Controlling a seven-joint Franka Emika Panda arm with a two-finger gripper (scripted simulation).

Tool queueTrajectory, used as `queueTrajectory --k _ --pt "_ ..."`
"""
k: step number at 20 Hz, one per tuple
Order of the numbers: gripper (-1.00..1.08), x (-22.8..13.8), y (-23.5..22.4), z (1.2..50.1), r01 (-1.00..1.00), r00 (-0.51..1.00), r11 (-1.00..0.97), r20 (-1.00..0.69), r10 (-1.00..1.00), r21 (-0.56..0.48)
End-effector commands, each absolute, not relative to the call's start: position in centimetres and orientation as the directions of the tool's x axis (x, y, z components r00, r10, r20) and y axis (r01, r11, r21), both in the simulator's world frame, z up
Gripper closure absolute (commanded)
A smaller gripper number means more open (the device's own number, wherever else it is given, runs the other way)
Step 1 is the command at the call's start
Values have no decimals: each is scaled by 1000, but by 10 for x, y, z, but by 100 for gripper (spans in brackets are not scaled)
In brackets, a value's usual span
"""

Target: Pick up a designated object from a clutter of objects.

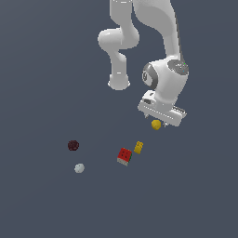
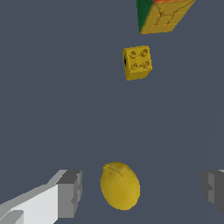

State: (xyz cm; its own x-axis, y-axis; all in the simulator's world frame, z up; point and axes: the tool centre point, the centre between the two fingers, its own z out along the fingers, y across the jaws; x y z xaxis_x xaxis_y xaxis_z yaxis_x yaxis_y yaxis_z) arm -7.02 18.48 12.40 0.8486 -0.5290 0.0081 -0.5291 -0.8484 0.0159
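Lemon (image 2: 120, 186) sits between the spread fingers (image 2: 70, 192), nearer one than the other, untouched, with the yellow brick (image 2: 137, 62) well beyond it. Closing off-centre could nudge its smooth, rounded skin and roll it out of reach.

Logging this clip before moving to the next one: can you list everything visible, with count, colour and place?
lemon: one, yellow, on the floor between the open claw fingers, touching neither.
toy brick: one, yellow with studs, on the floor between the lemon and the cube.
cube: one, red top in the exterior view, green and orange-yellow sides in the wrist view, beside the toy brick.
dark ball: one, maroon, toward the exterior view's left.
pale ball: one, light grey, just below the dark ball in the exterior view.
floor: plain dark grey-blue.
arm: one, white, reaching down over the lemon.
claw: one, white with grey fingers, open.
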Motion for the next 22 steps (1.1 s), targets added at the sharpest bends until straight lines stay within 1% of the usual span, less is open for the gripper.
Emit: queueTrajectory --k 1,12,22 --pt "-92 -79 193 114 -561 828 -828 8 -561 13" --pt "-92 -109 217 84 -650 760 -760 2 -650 2" --pt "-92 -116 221 78 -666 746 -746 0 -666 1"
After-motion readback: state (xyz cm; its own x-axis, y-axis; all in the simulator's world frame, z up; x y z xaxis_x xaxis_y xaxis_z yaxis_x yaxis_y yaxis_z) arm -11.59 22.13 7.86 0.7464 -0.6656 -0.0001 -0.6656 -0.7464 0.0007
